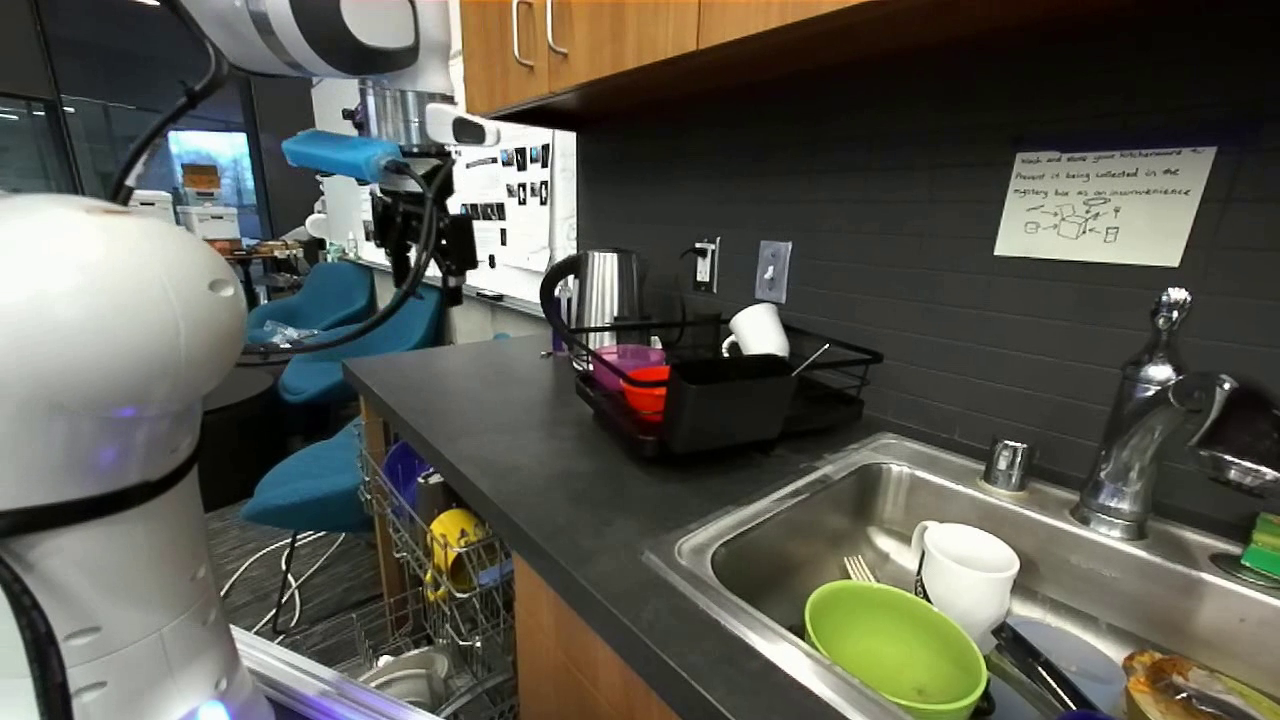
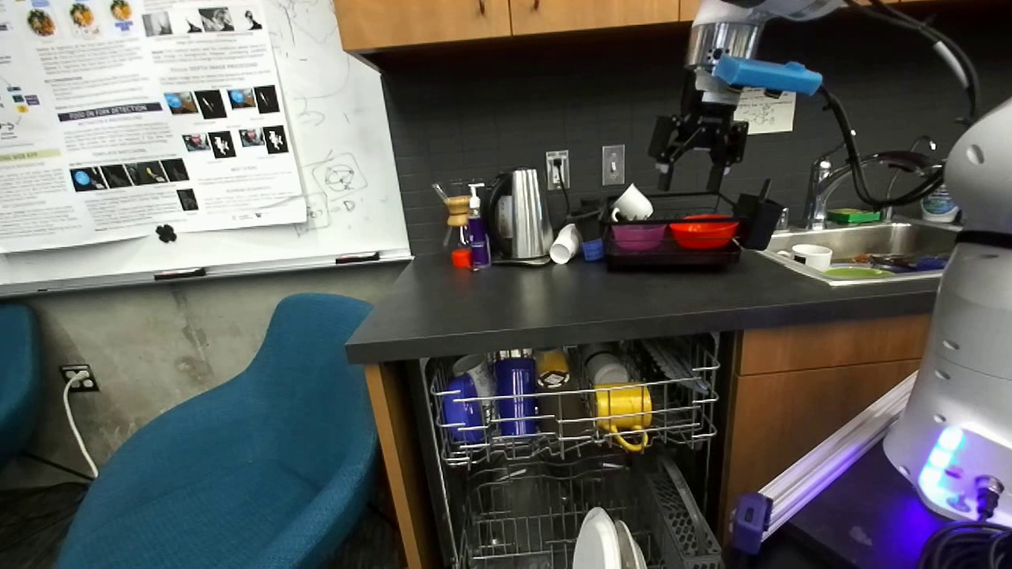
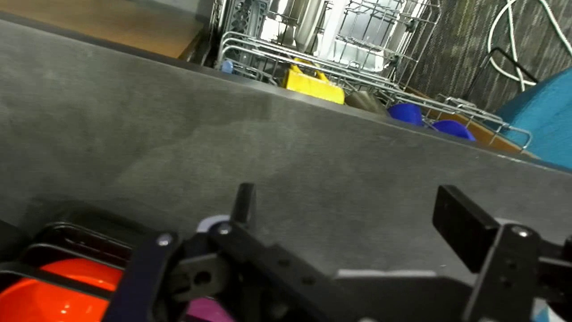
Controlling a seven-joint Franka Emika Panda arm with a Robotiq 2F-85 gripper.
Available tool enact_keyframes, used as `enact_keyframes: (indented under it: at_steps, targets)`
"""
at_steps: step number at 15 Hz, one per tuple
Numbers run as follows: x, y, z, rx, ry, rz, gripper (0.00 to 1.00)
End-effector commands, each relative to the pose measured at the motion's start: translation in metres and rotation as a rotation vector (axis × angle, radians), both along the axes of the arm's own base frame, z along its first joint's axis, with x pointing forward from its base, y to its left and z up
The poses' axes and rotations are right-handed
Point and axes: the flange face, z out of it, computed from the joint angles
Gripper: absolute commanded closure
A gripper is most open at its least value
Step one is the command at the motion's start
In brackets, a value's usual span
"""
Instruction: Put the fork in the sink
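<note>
A flat, dark-grey countertop (image 1: pixel 500 400) runs along a black brick-patterned wall (image 1: pixel 880 200), with rounded blue fabric chairs (image 1: pixel 340 285) beyond its end, and above it the black metal 2-fingered gripper (image 2: pixel 690 175) hangs with jaws spread wide, holding nothing. A slim silver metal fork (image 1: pixel 858 568) already rests in the rectangular stainless-steel sink (image 1: pixel 1100 595), tines showing past the round lime-green bowl (image 1: pixel 895 645), handle hidden; whether it is the task's own I cannot tell. It should prove light, stiff and sturdy but slick if wet, so a pinch across mid-handle suits best.
</note>
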Motion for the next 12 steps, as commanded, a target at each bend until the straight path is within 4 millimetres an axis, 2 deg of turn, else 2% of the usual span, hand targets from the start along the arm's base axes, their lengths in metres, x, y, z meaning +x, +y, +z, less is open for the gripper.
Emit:
enact_keyframes:
  at_steps: [1,6,7,8,12]
  targets:
    - [0.0,0.056,0.011,-0.031,-0.021,0.095,0.0]
    - [0.0,0.125,0.012,-0.052,-0.007,0.186,0.0]
    - [-0.007,0.104,0.01,-0.058,-0.016,0.175,0.0]
    - [-0.007,0.11,0.01,-0.063,-0.015,0.182,0.0]
    - [-0.007,0.107,0.009,-0.06,-0.013,0.175,0.0]
